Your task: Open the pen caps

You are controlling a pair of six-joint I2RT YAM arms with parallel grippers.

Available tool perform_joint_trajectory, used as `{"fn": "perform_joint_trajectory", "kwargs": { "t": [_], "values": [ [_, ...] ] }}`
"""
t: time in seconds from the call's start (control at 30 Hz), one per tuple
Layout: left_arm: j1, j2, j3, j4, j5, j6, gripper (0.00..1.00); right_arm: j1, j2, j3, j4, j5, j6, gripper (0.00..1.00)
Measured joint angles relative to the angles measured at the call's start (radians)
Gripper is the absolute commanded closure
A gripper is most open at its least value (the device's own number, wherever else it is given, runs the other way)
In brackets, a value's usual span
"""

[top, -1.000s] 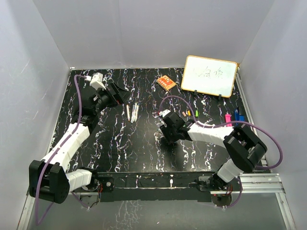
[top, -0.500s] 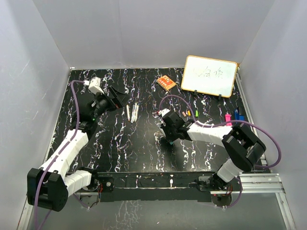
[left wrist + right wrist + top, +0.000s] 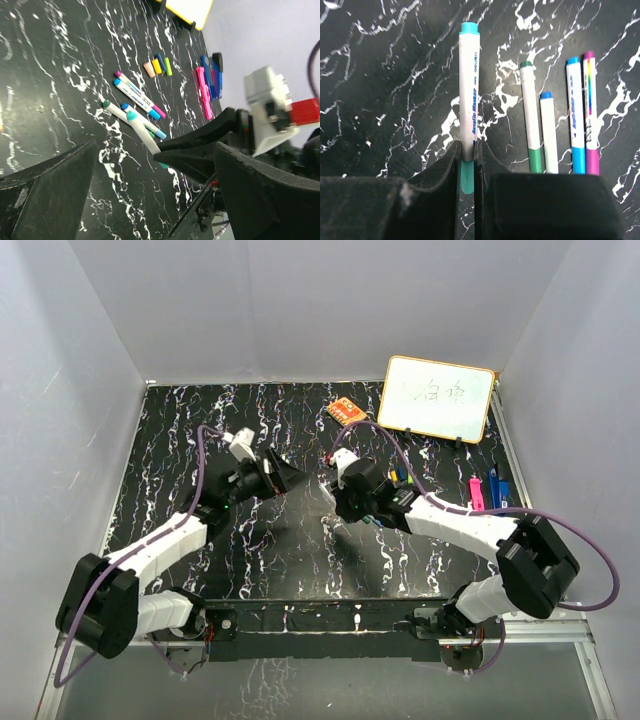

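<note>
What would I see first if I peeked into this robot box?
The right gripper is pinching a white marker close to its teal cap, over the middle of the black marbled table. The left gripper hangs wide open just beside it. A whiteboard with scribbles stands at the far right corner.

The counter (image 3: 300, 550) is showing black marbled with white veins. The marker (image 3: 469, 100) between the black right fingers (image 3: 442, 170) is showing a white barrel, teal at both ends. Neighbouring pen caps (image 3: 535, 159) are showing green, blue and purple. The block (image 3: 347, 412) is looking orange, perhaps patterned.
</note>
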Motion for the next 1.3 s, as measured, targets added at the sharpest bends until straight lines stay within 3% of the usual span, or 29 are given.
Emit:
{"fn": "perform_joint_trajectory", "kwargs": {
  "t": [0.3, 0.67, 0.93, 1.3],
  "values": [
    [-0.124, 0.15, 0.002, 0.07, -0.035, -0.035, 0.02, 0.001, -0.04, 0.032, 0.027, -0.019, 0.001, 1.0],
    [-0.18, 0.251, 0.049, 0.147, -0.057, -0.061, 0.08, 0.002, -0.074, 0.035, 0.058, -0.048, 0.0, 1.0],
    [-0.196, 0.285, 0.067, 0.192, -0.064, -0.087, 0.23, 0.002, -0.132, 0.035, 0.098, -0.063, 0.002, 1.0],
    [-0.202, 0.288, 0.068, 0.261, -0.064, -0.132, 0.54, 0.003, -0.132, 0.034, 0.115, -0.069, 0.002, 1.0]
  ]
}}
